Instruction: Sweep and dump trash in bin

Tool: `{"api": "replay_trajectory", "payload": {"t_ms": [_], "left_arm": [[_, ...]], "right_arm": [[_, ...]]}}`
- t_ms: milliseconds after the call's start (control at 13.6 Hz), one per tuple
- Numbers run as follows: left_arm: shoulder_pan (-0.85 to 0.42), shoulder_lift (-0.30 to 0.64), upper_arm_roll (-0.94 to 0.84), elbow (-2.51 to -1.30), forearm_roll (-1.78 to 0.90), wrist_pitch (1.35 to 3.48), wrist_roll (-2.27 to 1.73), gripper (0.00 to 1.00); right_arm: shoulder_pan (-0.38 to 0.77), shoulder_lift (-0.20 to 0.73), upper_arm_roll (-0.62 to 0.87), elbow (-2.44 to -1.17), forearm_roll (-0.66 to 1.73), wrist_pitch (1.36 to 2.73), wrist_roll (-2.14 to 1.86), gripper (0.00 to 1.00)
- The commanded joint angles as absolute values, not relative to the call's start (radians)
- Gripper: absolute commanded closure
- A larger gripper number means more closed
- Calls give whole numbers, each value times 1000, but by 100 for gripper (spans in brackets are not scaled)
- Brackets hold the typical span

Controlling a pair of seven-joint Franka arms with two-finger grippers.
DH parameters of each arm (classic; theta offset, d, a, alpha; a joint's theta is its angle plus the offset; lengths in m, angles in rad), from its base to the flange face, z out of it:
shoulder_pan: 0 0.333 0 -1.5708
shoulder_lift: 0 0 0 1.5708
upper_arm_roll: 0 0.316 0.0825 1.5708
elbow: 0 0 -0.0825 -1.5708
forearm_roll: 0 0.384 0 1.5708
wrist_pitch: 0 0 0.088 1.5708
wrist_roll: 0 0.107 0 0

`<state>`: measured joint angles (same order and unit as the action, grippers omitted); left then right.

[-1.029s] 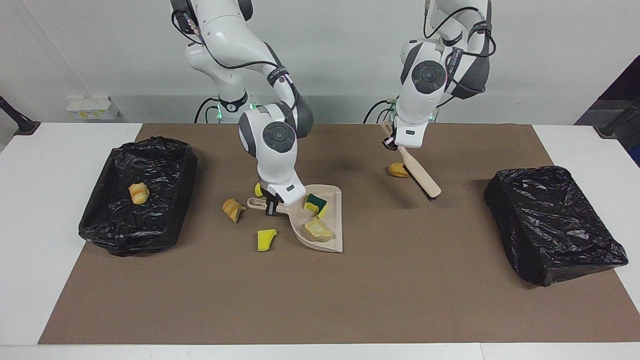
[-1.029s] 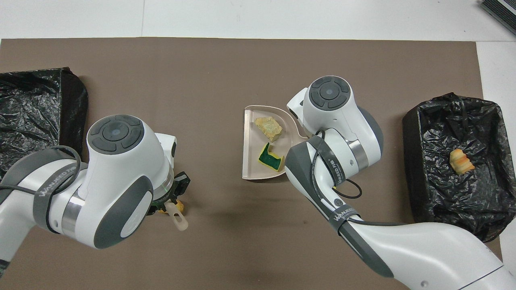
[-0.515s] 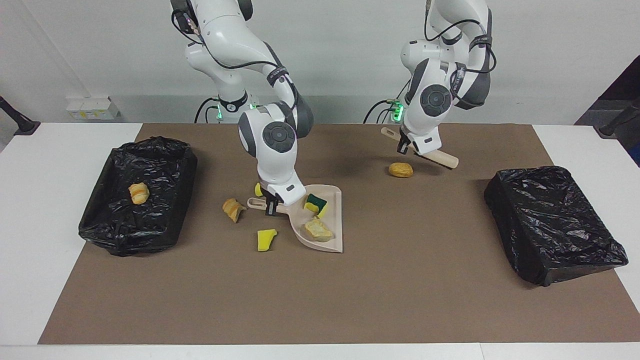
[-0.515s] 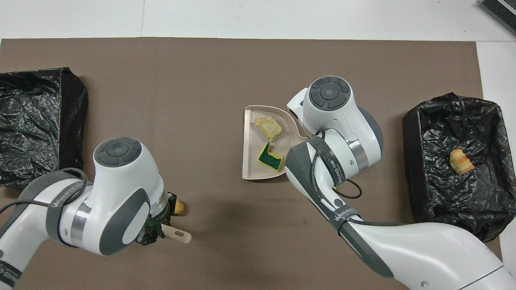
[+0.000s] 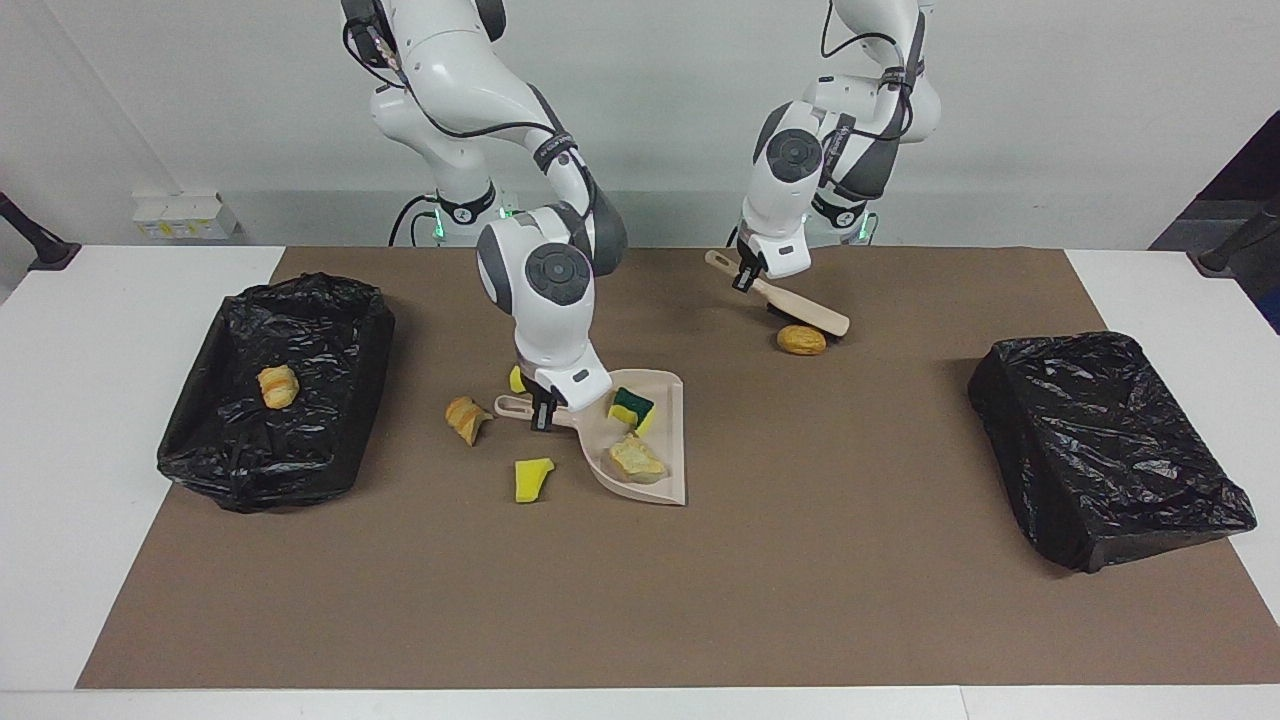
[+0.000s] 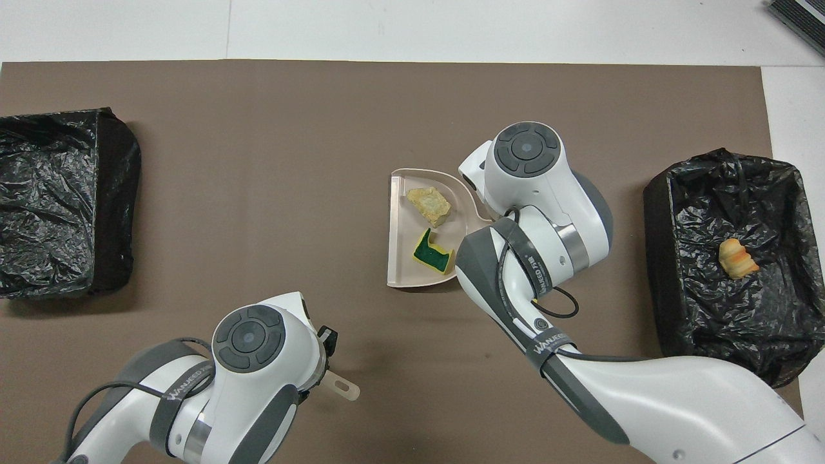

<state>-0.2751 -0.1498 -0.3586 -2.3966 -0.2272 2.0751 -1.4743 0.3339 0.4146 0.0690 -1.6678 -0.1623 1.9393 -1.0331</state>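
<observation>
While right gripper [image 5: 541,412] pins dustpan [image 5: 655,440] handle mid-frame, left gripper [image 5: 745,272], clamped on brush [image 5: 800,308], holds its bristle end just above brown lump [image 5: 801,340]; brush slants toward lower right.

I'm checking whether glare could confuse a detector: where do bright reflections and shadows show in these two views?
Facing view: glossy highlights speckle both black bin liners; the brush in the left gripper casts a soft shadow by the brown lump. Overhead view: the liners glint too, with diffuse arm shadows on the mat.
</observation>
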Motion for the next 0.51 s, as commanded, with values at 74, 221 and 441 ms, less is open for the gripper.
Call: {"api": "replay_trajectory", "payload": {"t_ms": [74, 221, 441], "left_arm": [[-267, -43, -348, -2278, -247, 2108, -1254, 100], [-267, -22, -348, -2244, -244, 2128, -1104, 100], [-273, 11, -348, -2214, -244, 2196, -896, 100]], "right_arm": [[328, 391, 78, -1710, -149, 1967, -1017, 100], [328, 391, 78, -1710, -147, 1967, -1017, 100], [328, 391, 78, -1710, -147, 1967, -1015, 100]]}}
